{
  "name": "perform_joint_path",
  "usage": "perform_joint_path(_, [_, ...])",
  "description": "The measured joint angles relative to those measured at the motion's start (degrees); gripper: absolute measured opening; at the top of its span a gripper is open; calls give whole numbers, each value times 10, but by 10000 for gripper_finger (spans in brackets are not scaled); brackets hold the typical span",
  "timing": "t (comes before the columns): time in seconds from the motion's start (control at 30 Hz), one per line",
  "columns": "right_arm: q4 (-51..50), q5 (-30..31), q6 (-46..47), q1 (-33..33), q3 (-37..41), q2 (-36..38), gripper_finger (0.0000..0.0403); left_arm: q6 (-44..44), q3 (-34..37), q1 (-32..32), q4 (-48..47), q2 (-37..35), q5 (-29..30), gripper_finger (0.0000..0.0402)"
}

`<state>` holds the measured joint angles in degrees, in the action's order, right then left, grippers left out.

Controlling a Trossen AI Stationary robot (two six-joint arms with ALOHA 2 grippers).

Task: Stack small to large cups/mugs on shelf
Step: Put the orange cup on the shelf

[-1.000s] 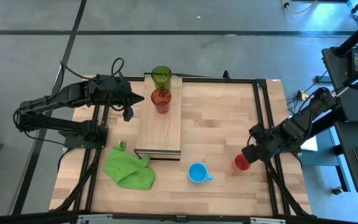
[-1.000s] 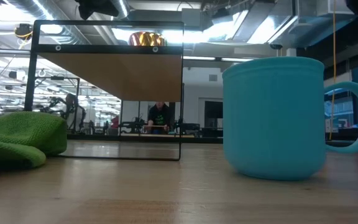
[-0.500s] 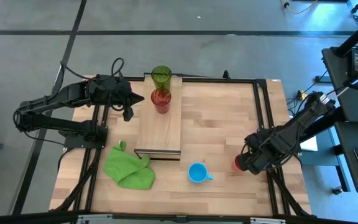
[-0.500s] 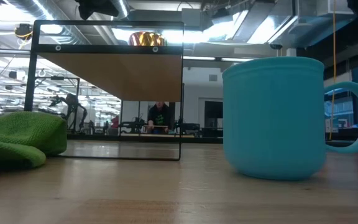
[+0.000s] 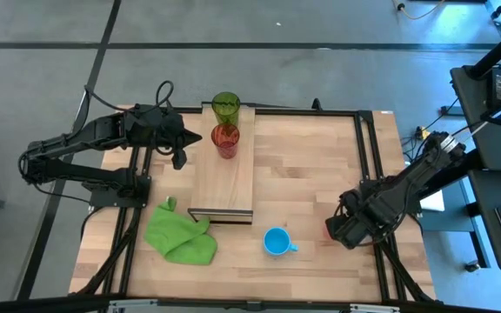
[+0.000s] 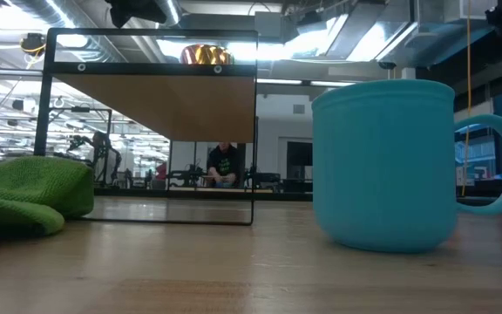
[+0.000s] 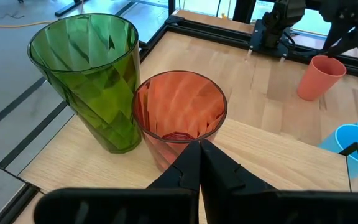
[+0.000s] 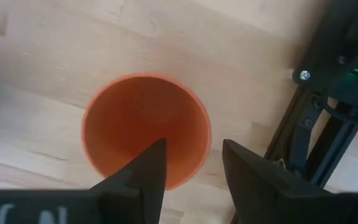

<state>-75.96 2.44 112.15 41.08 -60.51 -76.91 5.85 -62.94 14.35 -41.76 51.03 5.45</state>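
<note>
The green tumbler [image 5: 225, 106] and the red-orange tumbler [image 5: 225, 137] stand upright on the far end of the shelf [image 5: 224, 187]. My left gripper [image 5: 197, 137] is shut and stays just left of the red-orange tumbler [image 7: 179, 115], apart from it. The light-blue mug [image 5: 276, 242] stands on the table near the front. My right gripper [image 5: 342, 230] is open above the small red cup [image 8: 145, 124], which it hides in the high view. One finger [image 8: 148, 171] is over the cup's mouth and the other [image 8: 247, 177] is outside its rim.
A crumpled green cloth [image 5: 181, 233] lies on the table left of the shelf's near end. The table's black frame rail [image 8: 316, 124] runs close beside the small red cup. The mug [image 6: 383, 161] fills the low view's right half.
My right gripper has moved toward the table's near edge and a little left, over the small red cup, which showed beside it before and is now covered in the high view. The cup has stayed in place.
</note>
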Motion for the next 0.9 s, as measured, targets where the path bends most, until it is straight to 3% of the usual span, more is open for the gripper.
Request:
perform_joint_path(0.67, [6, -41, 18, 0, 0, -88, 155, 0, 0, 0, 0, 0, 0, 0])
perform_joint_path(0.9, [7, -41, 18, 0, 0, -89, 94, 0, 0, 0, 0, 0, 0, 0])
